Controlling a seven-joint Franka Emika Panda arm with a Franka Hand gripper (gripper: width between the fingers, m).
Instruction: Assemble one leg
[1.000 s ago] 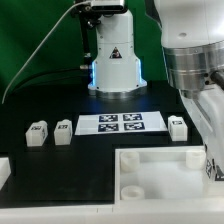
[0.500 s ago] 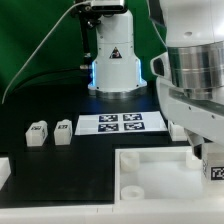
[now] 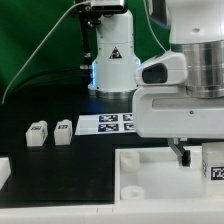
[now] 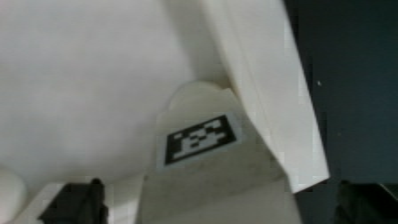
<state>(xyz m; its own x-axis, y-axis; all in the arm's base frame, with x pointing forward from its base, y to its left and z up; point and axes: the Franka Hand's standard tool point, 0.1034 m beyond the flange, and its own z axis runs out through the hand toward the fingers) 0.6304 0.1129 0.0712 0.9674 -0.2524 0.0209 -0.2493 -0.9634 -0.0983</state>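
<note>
One leg, a small white block with a square tag, stands at the near right end of the large white tray-like piece. The wrist view shows it from above against the tray-like piece's rim. My gripper hangs over this leg with its dark fingertips wide apart, one on each side. A gap shows beside the leg, so the gripper is open. One finger shows just beside the leg in the exterior view. Two more legs stand on the black table at the exterior view's left.
The marker board lies behind the tray-like piece, its right part hidden by my arm. The robot's base stands at the back before a green backdrop. The tray-like piece has a round hole near its front left corner.
My arm now hides the leg that stood right of the marker board. A gripper finger has come into view beside the leg on the tray-like piece.
</note>
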